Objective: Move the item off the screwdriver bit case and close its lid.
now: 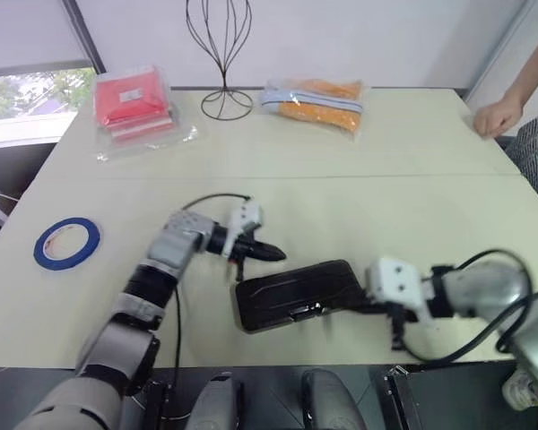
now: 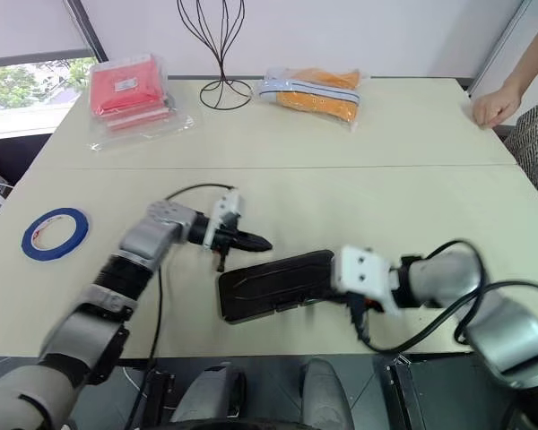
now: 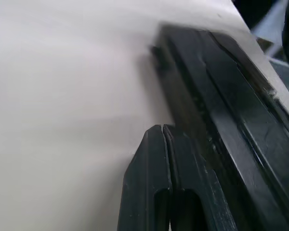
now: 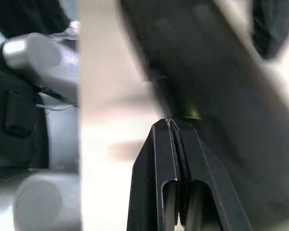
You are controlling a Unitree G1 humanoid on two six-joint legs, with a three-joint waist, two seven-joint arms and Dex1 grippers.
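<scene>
A half-latched lid is judged the main risk: the smoky, translucent dark plastic lid [image 1: 291, 288] lies folded flat over the flat dark grey rectangular screwdriver bit case [image 2: 242, 305], but it cannot be told whether its small black latch tab [image 1: 298, 313] at the near edge has caught. If it has not, the lid could spring up as the tools are taken away. A sideways nudge from either tool could also slide the light case across the smooth pale bench [image 1: 341, 206].

The left tool [image 1: 271, 253] is seen fully closed, empty, just beyond the case's far left corner. The right tool [image 4: 169, 126] is likewise closed on nothing, beside the case's right end.

The case lies near the bench's front edge, at the middle. The small blue ring-shaped roll of tape [image 1: 66, 243] lies flat on the bench, well apart at the far left, its hollow centre showing.
</scene>
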